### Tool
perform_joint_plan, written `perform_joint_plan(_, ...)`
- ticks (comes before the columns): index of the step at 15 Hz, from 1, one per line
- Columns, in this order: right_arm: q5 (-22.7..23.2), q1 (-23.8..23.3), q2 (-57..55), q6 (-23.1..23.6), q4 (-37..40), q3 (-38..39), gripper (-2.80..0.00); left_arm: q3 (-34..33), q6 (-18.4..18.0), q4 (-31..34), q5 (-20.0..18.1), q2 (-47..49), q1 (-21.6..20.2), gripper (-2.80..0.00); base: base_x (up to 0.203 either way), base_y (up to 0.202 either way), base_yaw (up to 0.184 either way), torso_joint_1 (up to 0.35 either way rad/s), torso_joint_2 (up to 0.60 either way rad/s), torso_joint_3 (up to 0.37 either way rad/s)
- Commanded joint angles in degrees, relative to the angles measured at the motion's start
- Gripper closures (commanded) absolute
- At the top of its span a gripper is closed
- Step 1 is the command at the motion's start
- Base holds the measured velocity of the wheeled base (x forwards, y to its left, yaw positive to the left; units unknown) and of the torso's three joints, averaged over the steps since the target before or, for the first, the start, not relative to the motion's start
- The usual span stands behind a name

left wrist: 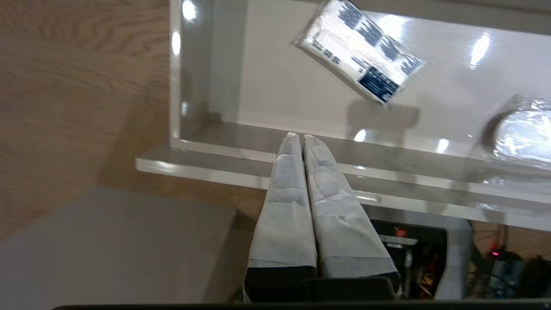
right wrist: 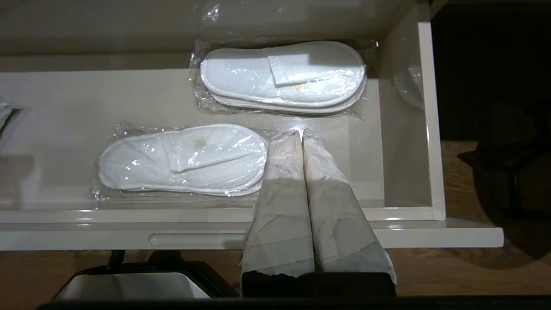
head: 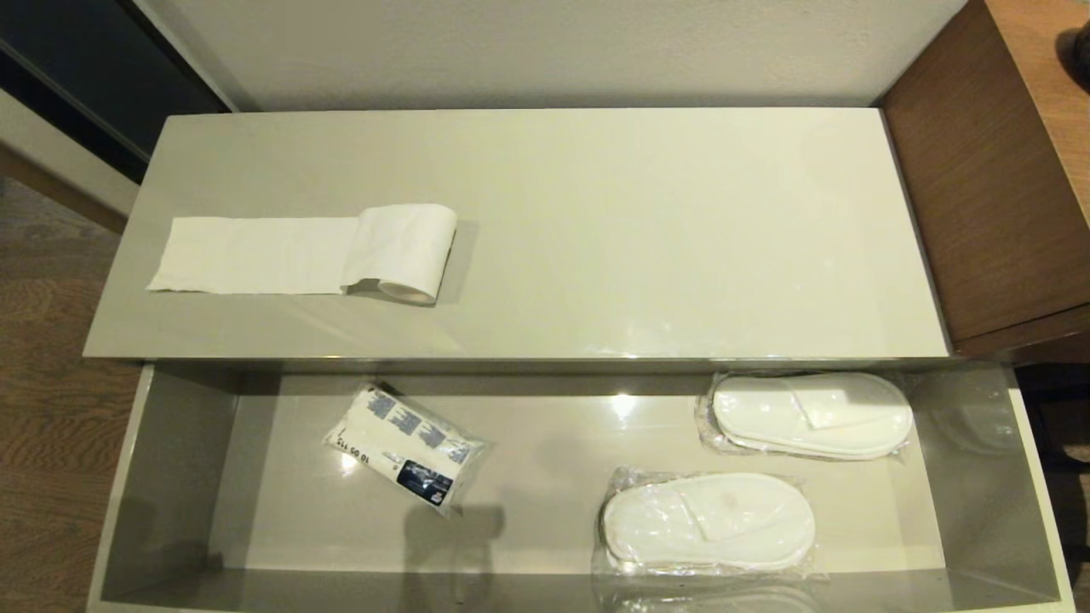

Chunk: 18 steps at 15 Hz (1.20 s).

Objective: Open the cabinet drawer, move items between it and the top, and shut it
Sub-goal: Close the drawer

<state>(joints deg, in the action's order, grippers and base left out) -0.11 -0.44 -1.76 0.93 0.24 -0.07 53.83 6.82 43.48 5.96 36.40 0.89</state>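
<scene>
The cabinet drawer (head: 174, 443) stands pulled out below the glossy top (head: 647, 247). A white toilet-paper roll (head: 404, 251) lies on the top at the left, its loose tail spread flat toward the left edge. Two packs of white slippers in clear plastic lie in the drawer's right half, one at the back (head: 809, 415) and one nearer the front (head: 708, 521). Neither arm shows in the head view. My left gripper (left wrist: 300, 137) is shut and empty, hanging over the drawer's front wall near its left end. Over the front wall on the right, my right gripper (right wrist: 300, 132) is shut and empty beside the nearer slippers (right wrist: 183, 158).
A white packet with blue printing (head: 407, 449) lies in the drawer's left half. A brown wood-grain desk (head: 988, 187) adjoins the cabinet on the right. Wood floor (head: 43, 409) runs along the left side. A white wall stands behind the top.
</scene>
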Motion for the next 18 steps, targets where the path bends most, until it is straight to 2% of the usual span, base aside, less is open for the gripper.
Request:
perform_joint_plan(1,0.23,0.0,-0.09,0.15,2.0,-0.58,0.0,-0.91,0.47,0.2,-0.86,-1.26,-0.83,0.0,0.0,0.0,0.0,0.0,0.0,0.0)
perform_joint_plan(2,0.1,0.0,-0.09,0.0,3.07,-0.86,0.0,-1.84,0.72,-0.03,-1.25,-1.73,-0.97,0.0,0.0,0.0,0.0,0.0,0.0,0.0)
perform_joint_plan(6,0.2,0.0,-0.09,0.66,-0.51,0.16,0.0,-3.44,1.58,-0.12,-1.92,-2.78,-0.98,0.0,0.0,0.0,0.0,0.0,0.0,0.0)
perform_joint_plan(8,0.06,0.0,-0.09,0.65,-0.55,0.12,0.0,-3.9,3.01,-0.13,-3.49,-3.26,-1.07,0.0,0.0,0.0,0.0,0.0,0.0,0.0)
perform_joint_plan(9,0.11,0.0,-0.09,0.57,-0.33,0.07,0.0,-3.77,5.37,0.0,-4.96,-3.26,-1.07,0.0,0.0,0.0,0.0,0.0,0.0,0.0)
perform_joint_plan(15,0.02,0.0,-0.09,-0.22,0.64,-0.28,0.0,-4.96,6.01,0.03,-5.7,-3.96,-1.07,0.0,0.0,0.0,0.0,0.0,0.0,0.0)
perform_joint_plan(16,-0.13,0.0,-0.07,-0.51,2.12,-1.06,0.0,-4.82,6.32,0.08,-5.7,-4.46,-1.06,0.0,0.0,0.0,0.0,0.0,0.0,0.0)
perform_joint_plan(18,-0.07,0.0,-0.04,-1.06,11.65,-9.23,0.0,-5.59,6.54,0.28,-6.01,-5.19,-0.98,0.0,0.0,0.0,0.0,0.0,0.0,0.0)
